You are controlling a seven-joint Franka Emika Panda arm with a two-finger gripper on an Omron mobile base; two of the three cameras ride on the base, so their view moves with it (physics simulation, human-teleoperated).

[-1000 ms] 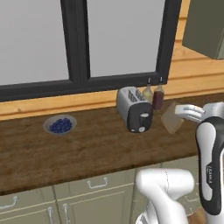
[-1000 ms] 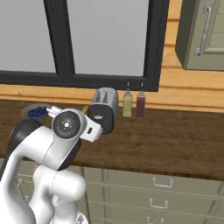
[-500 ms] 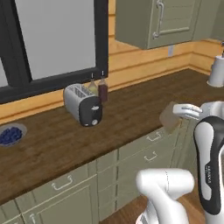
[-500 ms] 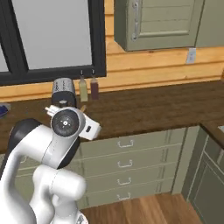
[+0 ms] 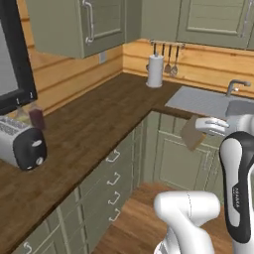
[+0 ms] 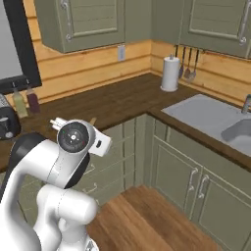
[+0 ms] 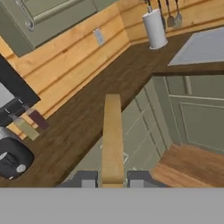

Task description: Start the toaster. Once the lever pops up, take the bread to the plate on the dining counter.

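My gripper is shut on the bread, a tan slice held in the air over the floor, in front of the corner cabinets. In the hand view the bread stands edge-on between the two fingertips of the gripper. The toaster sits far to the left on the dark wood worktop, well away from the hand. A small pale tab, the lever, shows on its black end face. The toaster also lies at the hand view's lower left. The plate and the dining counter are out of view.
A pale yellow bottle and a dark one stand behind the toaster. A paper towel roll and hanging utensils are at the corner. To the right lie a sink with a tap. Green cabinet fronts border the wood floor.
The whole picture has swung right as the base turned: the toaster slid to the far left, and the corner and sink came into view. The bread stays in my gripper.
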